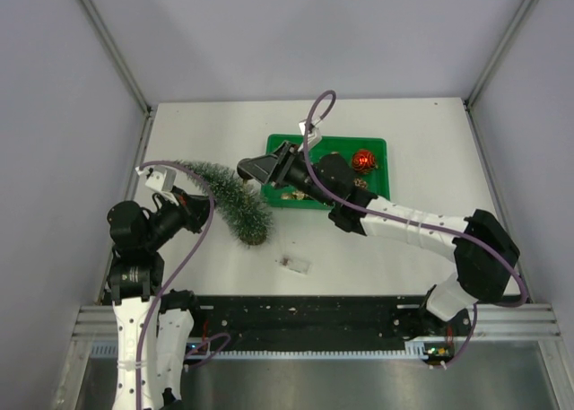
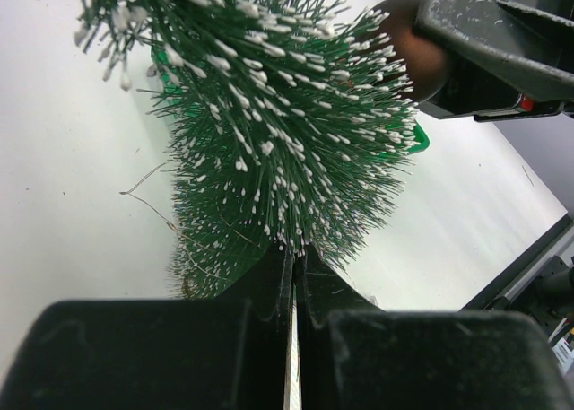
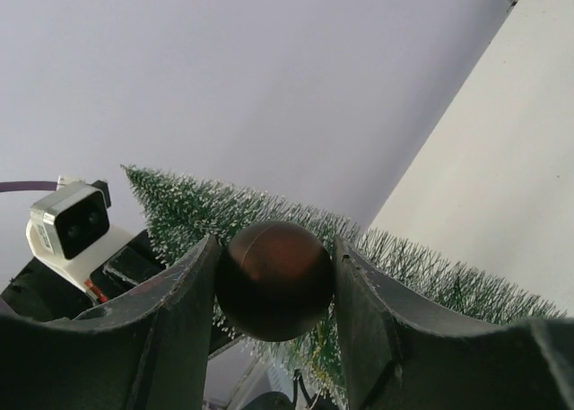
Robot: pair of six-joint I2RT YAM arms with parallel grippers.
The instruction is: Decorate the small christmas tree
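The small christmas tree (image 1: 229, 204) lies tilted between the arms, bristly green with white tips. My left gripper (image 1: 199, 202) is shut on its lower bristles; in the left wrist view the jaws (image 2: 294, 259) are pressed together into the tree (image 2: 278, 132). My right gripper (image 1: 246, 170) is shut on a dark red bauble (image 3: 273, 280) and holds it right against the tree's side (image 3: 430, 275). The bauble (image 2: 414, 58) and the right fingers (image 2: 502, 42) also show at the top right of the left wrist view.
A flat green tray (image 1: 372, 144) stands behind the right gripper with a glittery red ornament (image 1: 363, 161) and other small pieces in it. A small clear piece (image 1: 294, 265) lies on the table near the front edge. Grey walls close in three sides.
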